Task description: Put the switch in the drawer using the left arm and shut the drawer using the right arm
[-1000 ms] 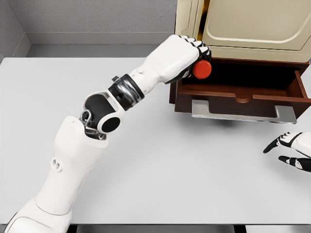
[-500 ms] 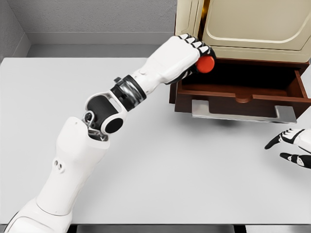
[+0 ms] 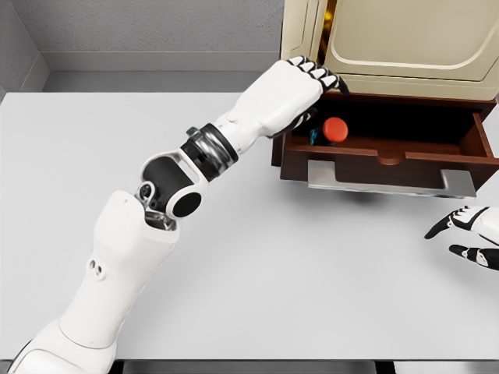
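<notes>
Since the earlier frame you let go of the switch: it was no longer in the left robot hand but sat lower, inside the open drawer, at the drawer's left end just behind the front panel. Red round cap faced up, with a small dark and teal bit showing on its left side. It was apart from the fingers now.

Your left robot hand hung over the drawer's left rear corner, fingers loosely curled and relaxed, pinching nothing. Fingertips pointed toward the cream cabinet above the drawer. The forearm ran from the drawer's left edge down across the tabletop toward the lower left corner of the view.

The drawer was pulled out from the cabinet, dark brown wood, with a flat grey handle along its front edge. The interior right of the switch looked dark; you couldn't make out anything else in there.

Your right robot hand showed only partly at the view's edge, below and right of the drawer's front right corner, well apart from the handle. Fingers were spread and held nothing, resting just above or on the tabletop, could not tell which. It had barely shifted from half a second before.
</notes>
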Robot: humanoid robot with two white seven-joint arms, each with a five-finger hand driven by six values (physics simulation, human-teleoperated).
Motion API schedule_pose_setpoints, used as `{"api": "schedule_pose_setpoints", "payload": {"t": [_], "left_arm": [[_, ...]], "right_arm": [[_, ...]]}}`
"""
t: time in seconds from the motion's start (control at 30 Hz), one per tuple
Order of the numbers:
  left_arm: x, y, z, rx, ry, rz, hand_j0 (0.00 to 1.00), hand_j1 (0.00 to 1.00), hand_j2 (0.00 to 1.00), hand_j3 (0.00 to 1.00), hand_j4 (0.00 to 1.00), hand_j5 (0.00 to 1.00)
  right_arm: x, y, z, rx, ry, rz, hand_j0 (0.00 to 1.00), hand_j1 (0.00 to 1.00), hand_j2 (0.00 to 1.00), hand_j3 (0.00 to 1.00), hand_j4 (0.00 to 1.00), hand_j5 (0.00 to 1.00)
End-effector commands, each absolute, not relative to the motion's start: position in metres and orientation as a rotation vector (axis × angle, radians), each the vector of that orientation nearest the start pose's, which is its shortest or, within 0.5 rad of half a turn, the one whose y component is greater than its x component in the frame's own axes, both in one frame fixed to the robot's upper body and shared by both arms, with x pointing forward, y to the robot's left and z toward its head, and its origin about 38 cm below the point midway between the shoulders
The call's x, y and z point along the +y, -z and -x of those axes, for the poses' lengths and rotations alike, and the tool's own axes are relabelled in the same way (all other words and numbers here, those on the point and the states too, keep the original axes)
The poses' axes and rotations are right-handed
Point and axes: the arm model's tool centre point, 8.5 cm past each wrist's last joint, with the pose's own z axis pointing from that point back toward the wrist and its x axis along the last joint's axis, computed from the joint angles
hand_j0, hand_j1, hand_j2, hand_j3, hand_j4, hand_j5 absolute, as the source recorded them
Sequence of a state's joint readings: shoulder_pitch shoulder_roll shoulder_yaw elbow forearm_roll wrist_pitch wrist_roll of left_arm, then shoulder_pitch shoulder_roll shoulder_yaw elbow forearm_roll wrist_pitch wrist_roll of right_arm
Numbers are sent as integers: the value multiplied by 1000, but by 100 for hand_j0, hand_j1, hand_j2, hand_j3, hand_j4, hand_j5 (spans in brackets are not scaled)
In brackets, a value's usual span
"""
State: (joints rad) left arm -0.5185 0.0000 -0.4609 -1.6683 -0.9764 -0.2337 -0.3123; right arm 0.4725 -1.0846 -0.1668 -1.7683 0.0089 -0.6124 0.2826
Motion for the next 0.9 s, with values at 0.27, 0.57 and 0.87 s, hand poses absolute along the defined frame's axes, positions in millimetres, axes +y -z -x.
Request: {"api": "schedule_pose_setpoints", "payload": {"t": [0.27,0.57,0.87], "left_arm": [[31,-272,-405,2818,-2081,813,61,61,61,61,61,61],[30,-289,-379,3001,-1902,497,94,94,94,94,94,94],[64,-303,-382,3260,-1679,-260,100,100,100,100,100,100]], "right_arm": [[-422,-195,-267,-1509,-1530,245,60,60,60,60,60,60],[-422,-195,-267,-1509,-1530,245,60,60,60,60,60,60],[-422,-195,-267,-1510,-1530,249,61,61,61,61,61,61]]}}
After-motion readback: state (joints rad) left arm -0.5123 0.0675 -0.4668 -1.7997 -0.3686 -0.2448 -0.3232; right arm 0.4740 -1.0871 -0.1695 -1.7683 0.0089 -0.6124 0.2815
